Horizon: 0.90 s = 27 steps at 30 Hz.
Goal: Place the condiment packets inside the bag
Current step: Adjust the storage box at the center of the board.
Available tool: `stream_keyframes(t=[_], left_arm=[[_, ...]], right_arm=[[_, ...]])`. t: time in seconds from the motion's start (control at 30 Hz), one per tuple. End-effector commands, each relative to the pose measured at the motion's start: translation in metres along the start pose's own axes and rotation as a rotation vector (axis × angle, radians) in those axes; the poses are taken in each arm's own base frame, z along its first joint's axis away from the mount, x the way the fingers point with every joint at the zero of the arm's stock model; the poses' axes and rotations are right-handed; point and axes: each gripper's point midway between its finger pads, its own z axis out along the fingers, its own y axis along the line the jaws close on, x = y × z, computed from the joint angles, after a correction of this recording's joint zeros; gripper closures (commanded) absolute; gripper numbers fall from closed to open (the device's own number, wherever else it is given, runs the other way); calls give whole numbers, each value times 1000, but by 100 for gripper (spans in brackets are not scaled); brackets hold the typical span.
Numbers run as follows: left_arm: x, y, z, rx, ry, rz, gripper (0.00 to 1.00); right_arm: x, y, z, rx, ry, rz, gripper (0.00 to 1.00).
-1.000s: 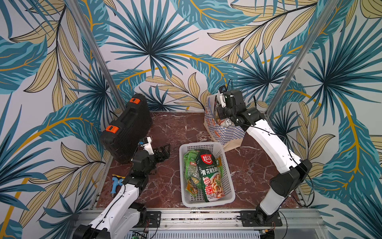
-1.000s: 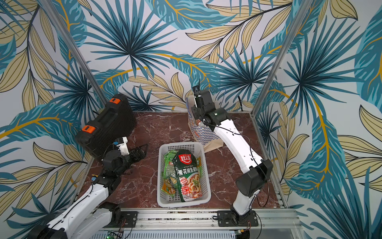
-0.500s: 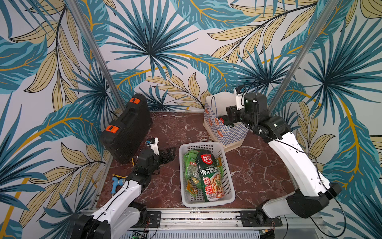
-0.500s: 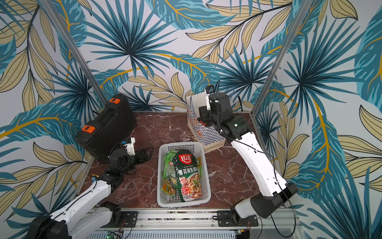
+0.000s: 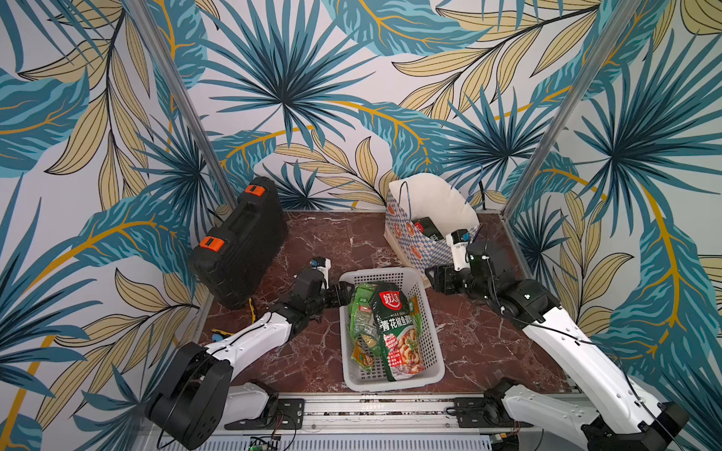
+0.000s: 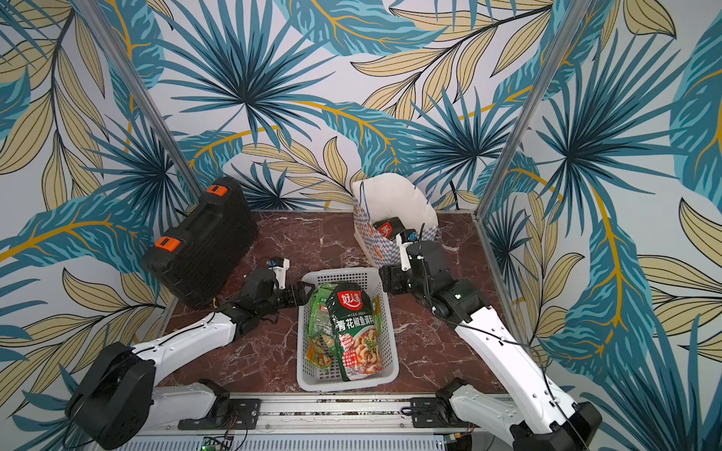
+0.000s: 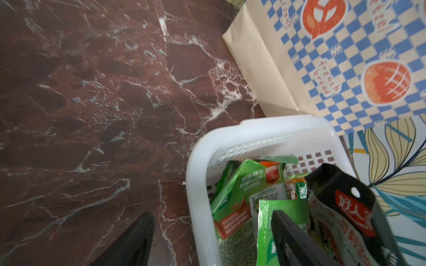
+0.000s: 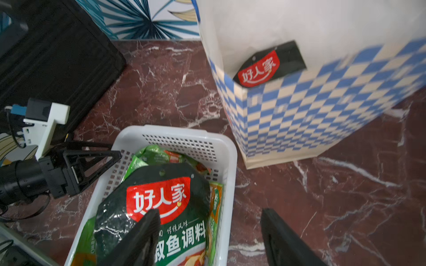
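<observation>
Blue-and-cream checks with orange motifs cover the bag [image 5: 426,254]. The white basket [image 5: 375,275] shows bright green sachets [image 5: 361,312] and a dark-green pouch [image 5: 396,332] with a red logo, over a maroon counter [image 5: 332,242] veined white.

You have walls [image 5: 289,97] papered on three sides with large teal and tan palm leaves over pale grey; two slanted metal posts [image 5: 186,105] mark the back corners; the tabletop [image 5: 332,238] is dark red marble (white veins throughout); light falls evenly.

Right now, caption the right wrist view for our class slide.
Open right tool by the basket of packets; one dark-green pouch sits in the checkered bag.
</observation>
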Motion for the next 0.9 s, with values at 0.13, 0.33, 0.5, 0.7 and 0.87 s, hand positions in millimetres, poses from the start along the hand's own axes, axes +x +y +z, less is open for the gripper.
stream_keyframes(t=[0.13,0.33,0.5,0.7,0.87], left_arm=[[-14,-10,0,-19,-42,28,23],[-21,0,-5,-93,-68,52,25],[-26,9,-10,-119,-87,41,28],[-38,30,-24,-136,-129,-17,27],[-48,44,-40,-174,-175,-39,23]], right_arm=[[66,-2,22,-51,100,135,26],[118,5,46,-79,201,159,31],[137,16,51,-76,224,137,40],[125,39,57,-115,168,155,50],[103,63,75,-147,121,194,51]])
